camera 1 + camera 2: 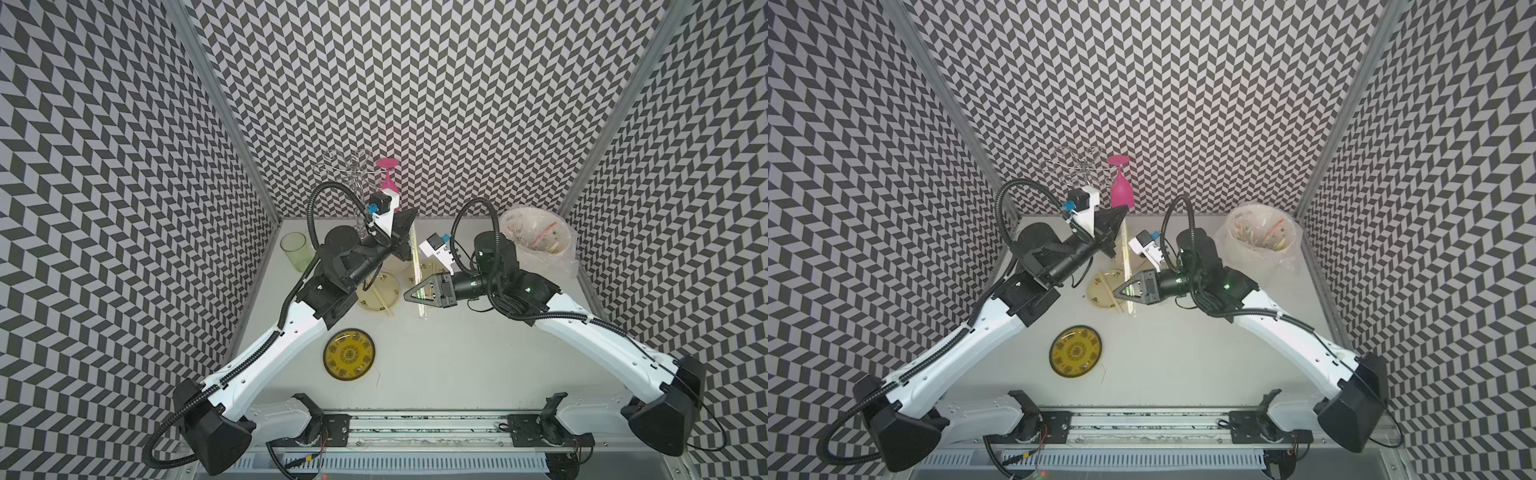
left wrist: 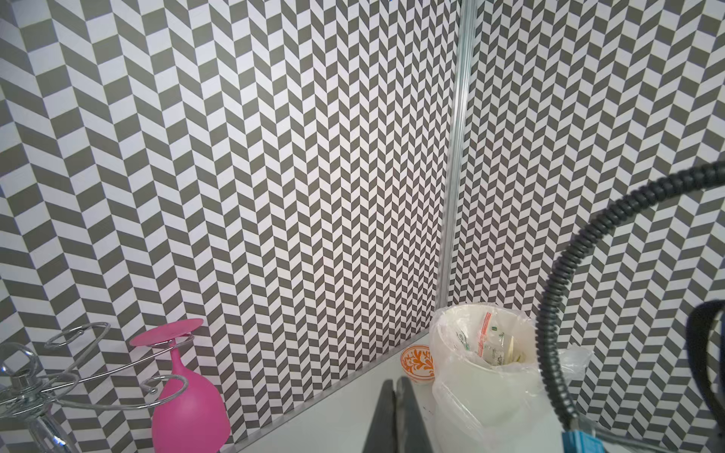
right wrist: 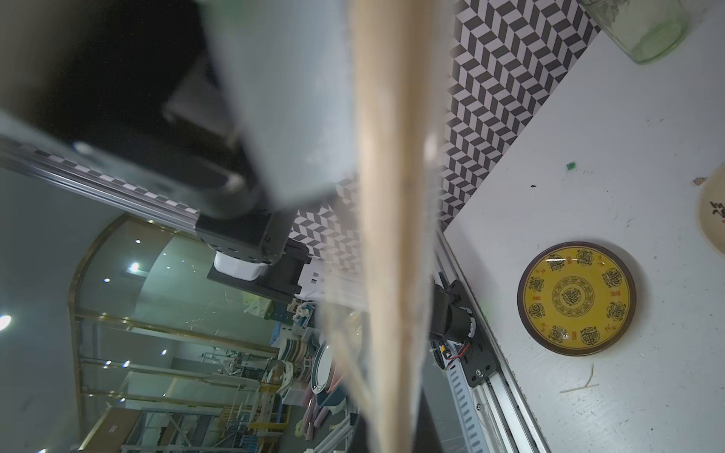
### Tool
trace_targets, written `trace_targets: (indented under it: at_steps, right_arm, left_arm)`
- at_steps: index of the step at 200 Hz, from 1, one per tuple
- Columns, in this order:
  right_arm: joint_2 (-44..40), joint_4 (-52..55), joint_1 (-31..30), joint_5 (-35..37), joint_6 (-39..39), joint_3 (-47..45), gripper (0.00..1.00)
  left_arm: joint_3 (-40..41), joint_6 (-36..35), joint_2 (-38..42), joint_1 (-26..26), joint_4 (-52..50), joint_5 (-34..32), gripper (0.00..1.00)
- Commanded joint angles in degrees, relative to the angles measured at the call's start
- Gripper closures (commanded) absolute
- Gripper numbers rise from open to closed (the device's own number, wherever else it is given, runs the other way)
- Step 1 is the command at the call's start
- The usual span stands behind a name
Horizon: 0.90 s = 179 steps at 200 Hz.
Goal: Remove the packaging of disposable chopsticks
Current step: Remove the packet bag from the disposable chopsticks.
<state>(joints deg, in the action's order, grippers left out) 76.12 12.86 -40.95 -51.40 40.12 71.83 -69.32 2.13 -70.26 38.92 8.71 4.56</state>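
Note:
A long clear sleeve of packaging [image 1: 417,262] [image 1: 1126,257] with green print hangs tilted above the table between both grippers, and a pair of disposable chopsticks [image 3: 392,235] is still inside. My right gripper [image 1: 412,294] [image 1: 1121,291] [image 3: 396,439] is shut on the chopsticks through the sleeve near its lower end. My left gripper [image 1: 412,219] [image 1: 1123,211] [image 2: 394,386] is shut at the sleeve's far end, which runs under its fingers. The left wrist view shows the pressed-together fingers. A bare pair of chopsticks [image 1: 385,301] lies on a pale plate [image 1: 368,301].
A yellow patterned plate [image 1: 349,354] [image 3: 576,298] sits near the front. A bag-lined bin [image 1: 536,241] [image 2: 482,353] holding wrappers stands at the back right, with an orange bowl [image 2: 418,361] beside it. At the back left are a green glass [image 1: 296,249] and a pink goblet [image 1: 388,178] on a wire rack [image 1: 345,166].

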Motion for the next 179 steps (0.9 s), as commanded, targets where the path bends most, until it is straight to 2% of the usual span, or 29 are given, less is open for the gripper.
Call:
trace_targets:
  at_steps: [1,63,80,111,144,179]
  right_arm:
    - [-0.78,-25.75,5.31,11.22,-0.51,6.35,1.00]
    - [-0.12,-28.77,5.72,13.20,0.05,3.38,1.00]
    - [0.33,-29.58,6.04,13.37,-0.03,3.43,1.00]
    - [1.21,-30.52,6.97,13.73,0.03,3.42,1.00]
    - [0.81,-30.11,7.02,14.46,0.49,1.94,1.00]
    - [-0.09,-30.89,7.01,14.26,1.12,-0.91,1.00]
  left_arm:
    - [4.26,2.04,-0.81,5.54,-16.85,11.67,1.00]
    - [10.55,12.72,1.00,7.72,-3.04,22.11,1.00]
    - [10.64,13.17,1.20,9.45,-2.66,22.74,1.00]
    - [10.99,12.75,1.64,12.81,-3.80,18.89,1.00]
    - [12.43,13.39,4.70,11.28,-1.94,16.56,1.00]
    - [13.41,15.07,7.00,5.93,0.84,19.55,1.00]
